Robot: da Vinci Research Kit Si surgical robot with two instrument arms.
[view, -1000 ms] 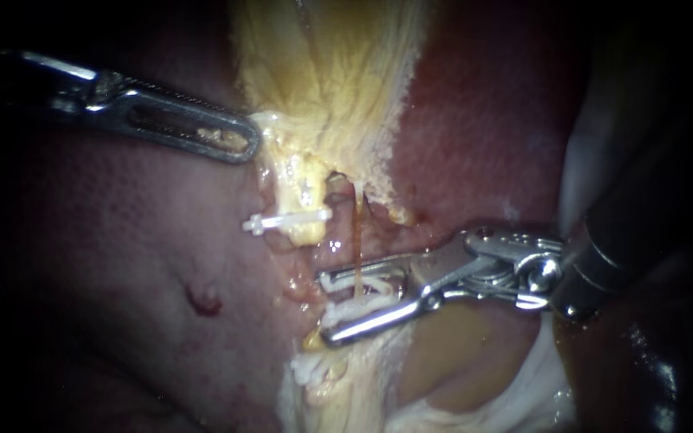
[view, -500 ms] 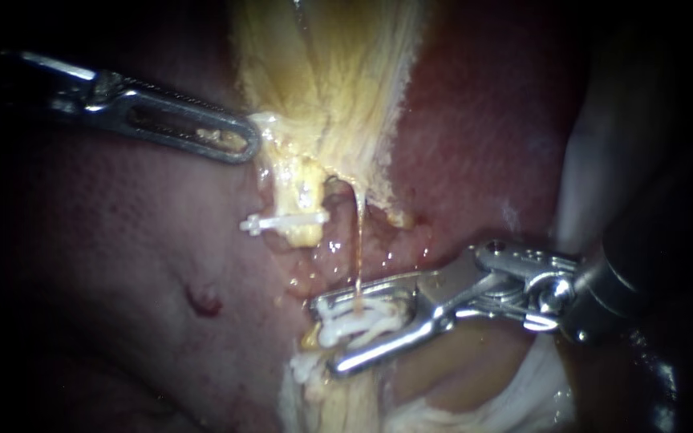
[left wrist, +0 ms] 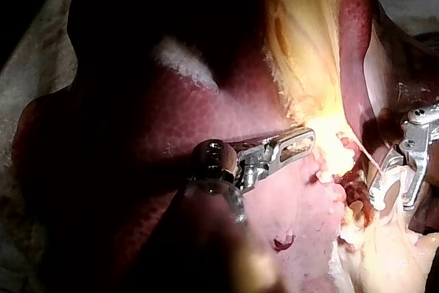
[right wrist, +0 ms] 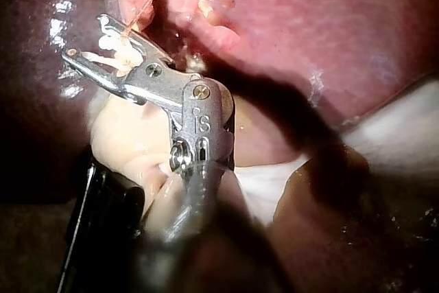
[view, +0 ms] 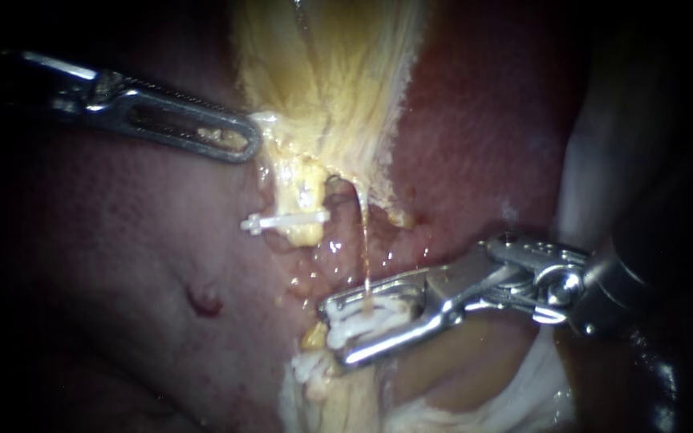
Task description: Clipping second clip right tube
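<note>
Liver (view: 122,240) beneath; right instrument's (view: 337,330) pincer clamps a clip (view: 360,324); endoscope, not right wrist, shows upper clip (view: 282,220).

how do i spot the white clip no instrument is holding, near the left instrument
Follow the yellow fibrous tissue down the middle of the endoscope view to the pale stub just below the left instrument. The clip is the thin white bar lying across that stub; the other clip sits gripped in the right instrument.
</note>
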